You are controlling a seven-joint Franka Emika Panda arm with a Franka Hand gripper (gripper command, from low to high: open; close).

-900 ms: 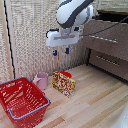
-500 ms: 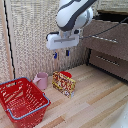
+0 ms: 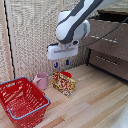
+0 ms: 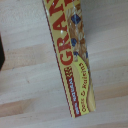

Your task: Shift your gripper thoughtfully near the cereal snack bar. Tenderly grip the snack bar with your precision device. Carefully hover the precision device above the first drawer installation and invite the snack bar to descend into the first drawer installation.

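The cereal snack bar (image 3: 64, 83) is a yellow and red packet standing on its edge on the wooden table. It runs down the middle of the wrist view (image 4: 70, 55), where no fingers show. My gripper (image 3: 62, 64) hangs just above the packet with its two dark-blue fingers apart and empty. The brown cabinet stands at the exterior view's right. Its upper drawer (image 3: 107, 35) has a long silver handle and sits above the like-looking lower drawer (image 3: 109, 62).
A pink mug (image 3: 41, 80) stands to the left of the packet in the exterior view. A red bowl (image 3: 67, 74) peeks out behind the packet. A red wire basket (image 3: 22, 100) sits at the front left. A slatted wall runs behind.
My gripper has come down toward the snack bar, still open. The packet, mug and basket have not moved.
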